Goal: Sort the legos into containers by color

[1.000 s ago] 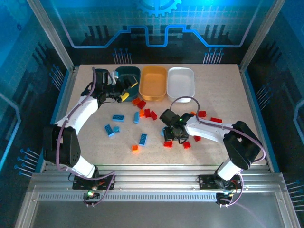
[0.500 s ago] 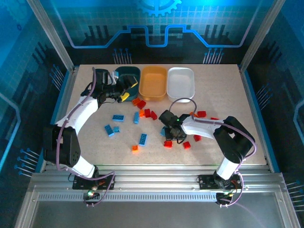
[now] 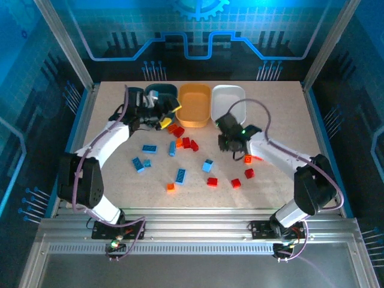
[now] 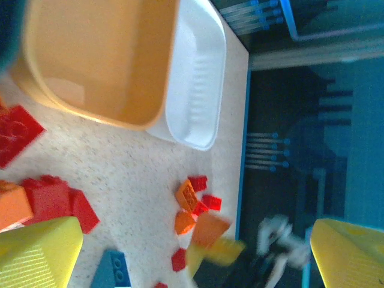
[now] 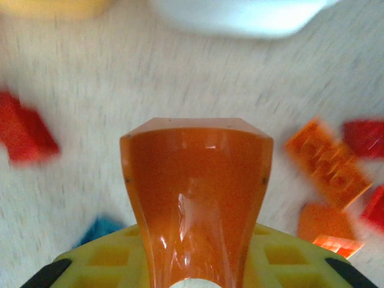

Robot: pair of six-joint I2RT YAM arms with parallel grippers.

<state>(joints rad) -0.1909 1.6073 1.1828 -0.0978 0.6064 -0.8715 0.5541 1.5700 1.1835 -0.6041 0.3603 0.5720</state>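
Now, with the right end effector (image 3: 227,143) closed on an orange brick (image 5: 195,180), carry it ahead to the white tray (image 3: 228,102), release it there; left end effector (image 3: 168,113) stands open.

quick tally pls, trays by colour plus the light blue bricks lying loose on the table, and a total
dark teal plastic tray: 1
yellow-orange plastic tray: 1
white plastic tray: 1
light blue plastic bricks loose on the speckled beige table: 6
total: 9
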